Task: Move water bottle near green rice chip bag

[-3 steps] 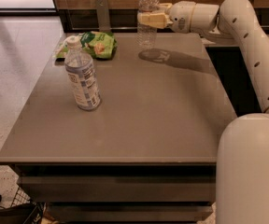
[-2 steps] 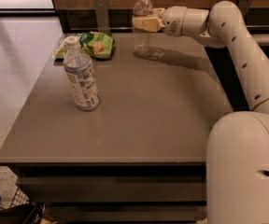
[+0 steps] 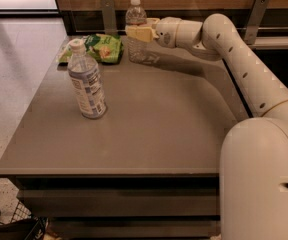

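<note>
**Bottle in grip, bag just alongside: time to set down and let go**

Upper centre of the frame: gripper (image 3: 133, 32) closed sideways on the waist of the water bottle (image 3: 136, 14). Yellowish fingers (image 3: 146, 33) pressed against the clear ribbed plastic, white cap upright above them. Carried on the arm (image 3: 234, 49) stretching in from the lower right.

Just left of the bottle, toward the upper left of the table (image 3: 159, 129): the green rice chip bag (image 3: 103, 47), lying flat. Close beside the bottle, seemingly with a narrow gap and no contact. Cannot tell whether the bottle's base rests on the surface or hangs just above it.

Judged as the tail end of the carry, probably close enough to the bag to count as near.

Next move, as a judgement:
- Lower straight down until the base sits flat.
- Spread the fingers evenly so that neither side nudges a light, tall thing over.
- Draw back toward the right, away from the bag, without dragging the bottle along.

Well apart, left of centre: the taller bottle (image 3: 86, 84) with the pale label. Not in the way and no reason to go near it.
</note>
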`<state>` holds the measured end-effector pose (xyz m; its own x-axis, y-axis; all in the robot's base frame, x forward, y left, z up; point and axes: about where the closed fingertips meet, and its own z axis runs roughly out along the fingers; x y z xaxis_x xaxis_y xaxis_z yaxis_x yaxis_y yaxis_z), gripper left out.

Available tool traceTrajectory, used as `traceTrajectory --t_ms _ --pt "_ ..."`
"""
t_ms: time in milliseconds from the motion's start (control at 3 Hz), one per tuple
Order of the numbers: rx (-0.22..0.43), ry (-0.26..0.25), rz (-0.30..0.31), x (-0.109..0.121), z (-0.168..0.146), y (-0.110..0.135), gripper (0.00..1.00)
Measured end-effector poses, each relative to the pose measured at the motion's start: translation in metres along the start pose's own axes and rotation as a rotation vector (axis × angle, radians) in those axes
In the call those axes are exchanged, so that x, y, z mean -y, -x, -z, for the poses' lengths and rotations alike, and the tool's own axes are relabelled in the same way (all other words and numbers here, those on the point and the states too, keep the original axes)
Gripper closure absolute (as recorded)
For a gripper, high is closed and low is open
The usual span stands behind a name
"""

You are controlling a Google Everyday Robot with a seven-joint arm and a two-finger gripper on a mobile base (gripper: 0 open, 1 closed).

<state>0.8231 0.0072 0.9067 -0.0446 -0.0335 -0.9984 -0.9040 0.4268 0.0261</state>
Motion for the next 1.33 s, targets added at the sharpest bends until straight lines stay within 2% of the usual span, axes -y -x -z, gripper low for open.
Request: traceTrajectory --t_ms 1333 --pt "0.0 0.005 -0.001 -0.002 -0.0034 0.0032 0.08"
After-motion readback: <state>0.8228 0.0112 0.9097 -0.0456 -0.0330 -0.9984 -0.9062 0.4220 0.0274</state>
